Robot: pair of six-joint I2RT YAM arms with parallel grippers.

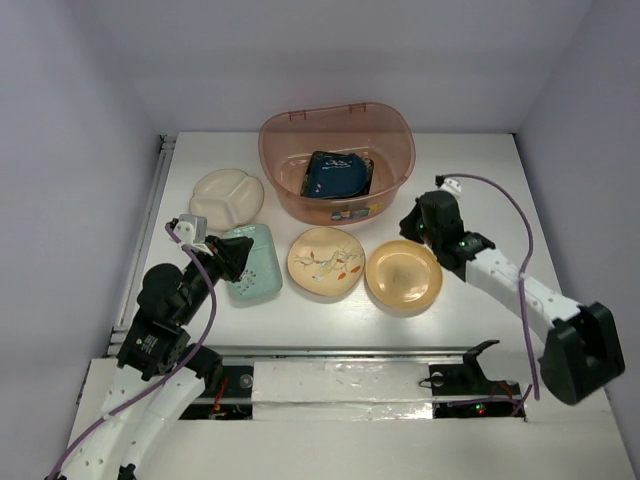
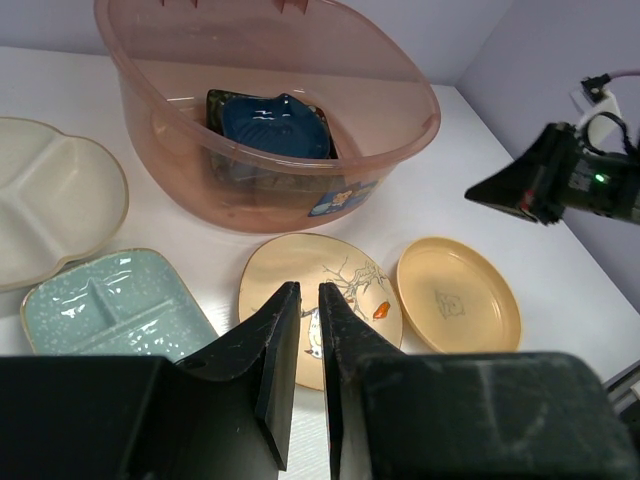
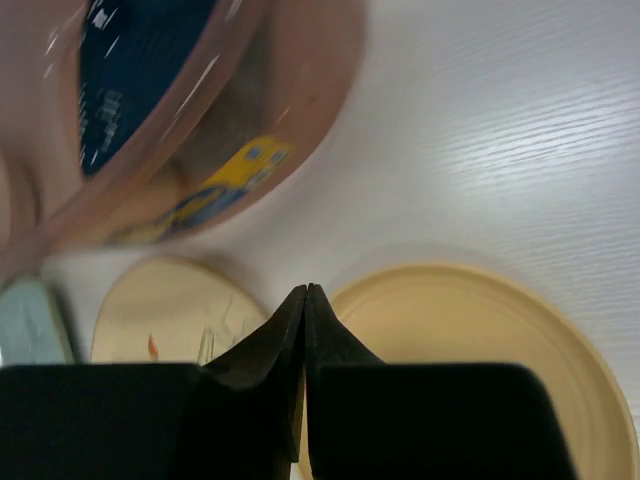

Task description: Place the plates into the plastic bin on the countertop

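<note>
The plastic bin stands at the back centre of the countertop. It holds the dark-blue leaf plate lying on the black square plate. In front of it lie the cream divided plate, the mint-green plate, the cream floral plate and the orange-tan plate. My left gripper is shut and empty, with only a thin gap, above the mint plate. My right gripper is shut and empty, just right of the bin and behind the orange-tan plate.
A metal rail runs along the countertop's left edge, and grey walls enclose the back and sides. The right arm reaches in from the right with a purple cable. The bin's label faces the front.
</note>
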